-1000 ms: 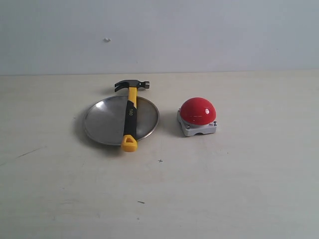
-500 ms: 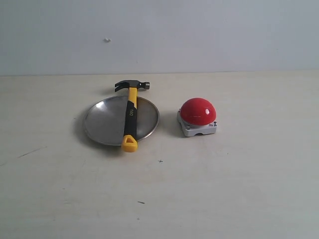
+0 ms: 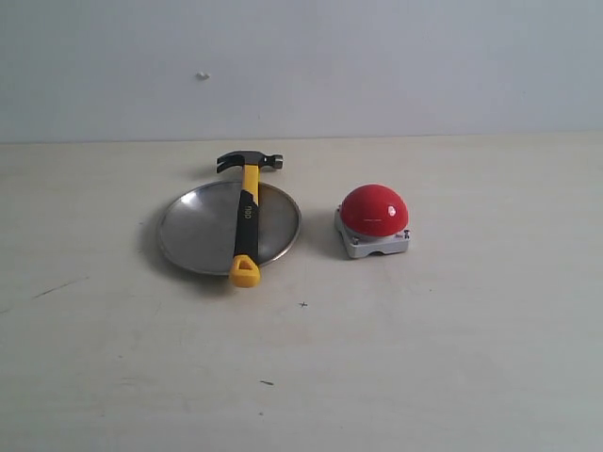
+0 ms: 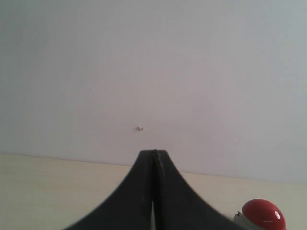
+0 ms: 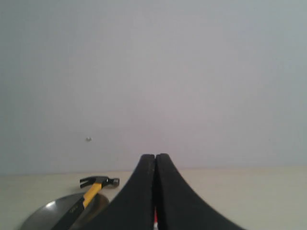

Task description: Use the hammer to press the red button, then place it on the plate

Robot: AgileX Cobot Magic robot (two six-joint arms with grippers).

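The hammer lies across the silver plate, its dark head past the far rim and its yellow looped end over the near rim. To the right of the plate stands the red button on its grey base. Neither arm shows in the exterior view. My left gripper is shut with nothing in it, and the red button shows off to one side of it. My right gripper is shut and empty too; the hammer and the plate lie beyond it on one side.
A pale wooden table carries everything, and a plain grey-white wall rises behind it. A small mark sits on the wall. Small dark specks dot the table's near part.
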